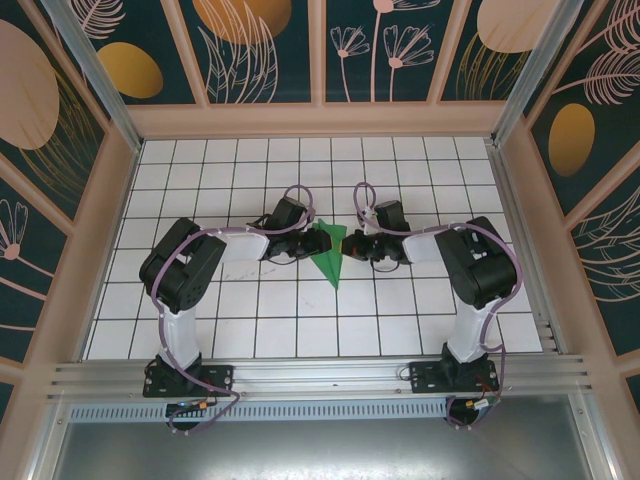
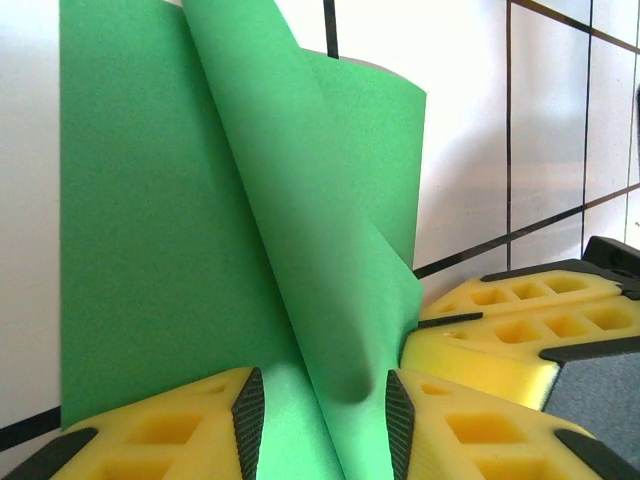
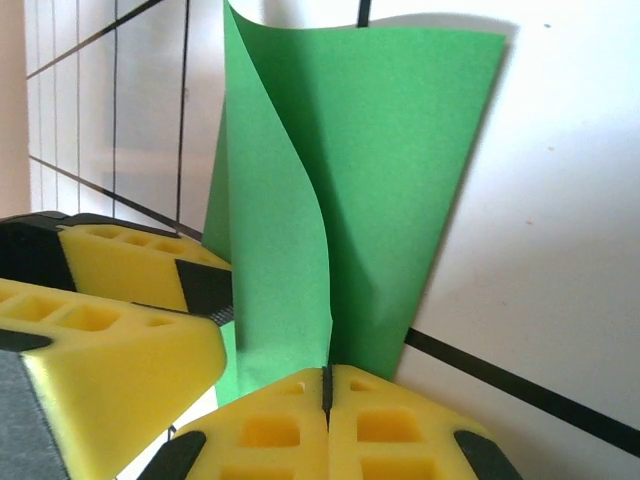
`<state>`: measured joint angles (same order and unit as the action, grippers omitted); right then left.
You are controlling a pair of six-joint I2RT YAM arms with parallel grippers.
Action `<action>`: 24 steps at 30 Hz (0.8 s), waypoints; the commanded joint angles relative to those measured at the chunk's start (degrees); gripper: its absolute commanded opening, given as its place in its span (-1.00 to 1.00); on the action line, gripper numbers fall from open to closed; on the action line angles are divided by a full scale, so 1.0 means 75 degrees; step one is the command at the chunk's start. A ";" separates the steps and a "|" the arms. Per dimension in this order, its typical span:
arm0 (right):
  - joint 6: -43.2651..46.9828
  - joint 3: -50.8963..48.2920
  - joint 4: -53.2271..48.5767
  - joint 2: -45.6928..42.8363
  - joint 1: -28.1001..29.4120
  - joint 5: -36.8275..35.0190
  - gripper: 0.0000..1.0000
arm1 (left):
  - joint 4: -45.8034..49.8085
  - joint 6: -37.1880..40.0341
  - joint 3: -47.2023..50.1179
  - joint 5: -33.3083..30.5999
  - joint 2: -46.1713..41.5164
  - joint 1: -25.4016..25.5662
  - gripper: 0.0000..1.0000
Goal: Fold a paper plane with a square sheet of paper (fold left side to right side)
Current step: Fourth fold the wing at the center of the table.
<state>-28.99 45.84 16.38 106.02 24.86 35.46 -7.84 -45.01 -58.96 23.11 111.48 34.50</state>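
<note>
Table (image 1: pixel 250 330): white, tiled; flat backing for creasing.
Paper (image 1: pixel 331 256): green, mid-table between both arms, narrowed to a wedge; one flap lifted and curling, not yet pressed flat.
Left gripper (image 2: pixel 322 405): jaws apart, straddling the curled flap, apparently guiding rather than pinching.
Right gripper (image 3: pixel 327 385): jaws together, clamped on the paper's near edge, likely anchoring it for the fold.

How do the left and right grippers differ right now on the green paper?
The left gripper has its jaws apart, a raised curl of the green paper loose between them; the right gripper has its jaws pressed together, pinching the paper's edge. The left gripper is at the paper's left side, the right gripper at its right. Both have yellow fingers.
</note>
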 commanded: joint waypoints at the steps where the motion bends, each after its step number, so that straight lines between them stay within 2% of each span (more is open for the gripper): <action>1: 0.0211 0.0180 -0.0201 -0.0034 0.0063 -0.0214 -0.87 | 0.0564 0.0224 0.0045 -0.0492 0.0328 -0.0088 -0.17; 24: 0.0327 -0.0041 -0.0377 -0.0344 0.0143 -0.0527 -0.87 | 0.0578 0.0215 0.0045 -0.0504 0.0335 -0.0082 -0.17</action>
<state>-27.46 45.93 14.52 105.25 25.41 32.53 -7.81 -45.01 -58.98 23.11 111.48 34.52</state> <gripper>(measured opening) 0.068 0.414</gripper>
